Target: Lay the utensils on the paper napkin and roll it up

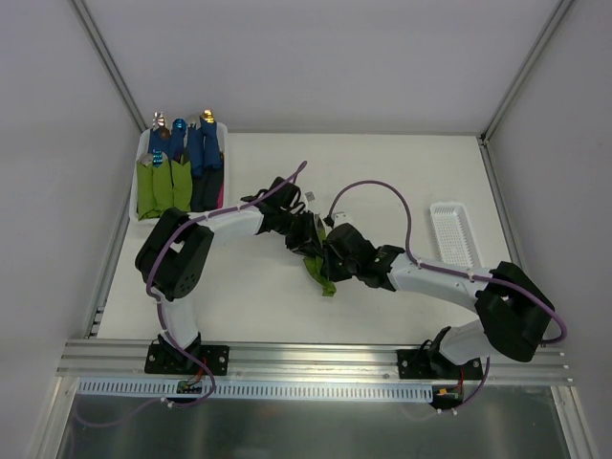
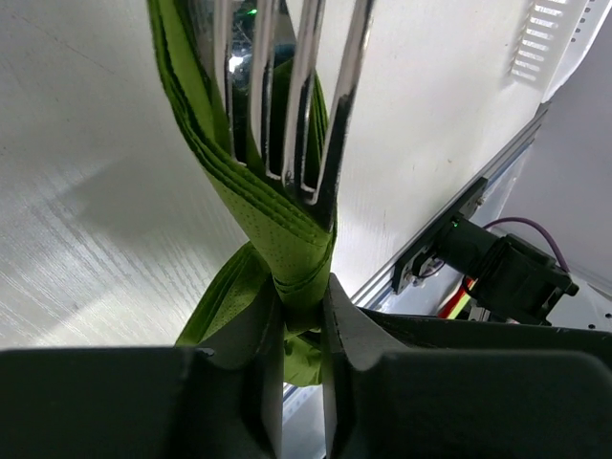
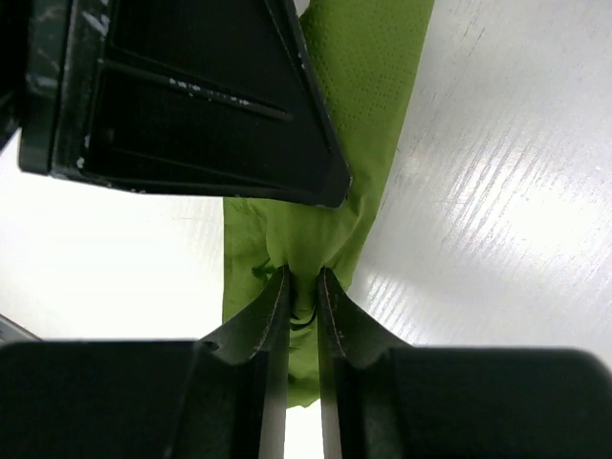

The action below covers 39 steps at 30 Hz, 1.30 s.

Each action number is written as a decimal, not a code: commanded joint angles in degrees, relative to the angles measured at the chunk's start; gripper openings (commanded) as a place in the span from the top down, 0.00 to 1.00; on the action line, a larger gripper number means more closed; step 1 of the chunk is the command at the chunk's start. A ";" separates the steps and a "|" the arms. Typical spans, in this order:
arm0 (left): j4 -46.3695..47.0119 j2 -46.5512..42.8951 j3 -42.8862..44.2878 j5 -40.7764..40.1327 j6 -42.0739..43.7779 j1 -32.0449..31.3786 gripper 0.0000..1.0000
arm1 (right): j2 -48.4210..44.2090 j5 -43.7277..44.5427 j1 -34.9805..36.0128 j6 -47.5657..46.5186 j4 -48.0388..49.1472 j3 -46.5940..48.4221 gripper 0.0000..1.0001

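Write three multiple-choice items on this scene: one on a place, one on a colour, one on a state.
1. On the table, the bin of rolled bundles stands at the: A far left; B far right; C near middle.
2. The pinched napkin is: A blue; B white; C lime green.
3. The right gripper is: A wide open; B shut on the napkin; C out of view.
Answers: 1 A, the top view shows it in the far-left corner. 2 C, both wrist views show green paper. 3 B, its jaws squeeze the paper between them.
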 commanded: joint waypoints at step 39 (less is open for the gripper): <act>34.92 -23.18 -6.69 12.64 -25.59 8.29 1.00 | -46.83 7.06 -13.64 11.45 -16.31 4.89 0.42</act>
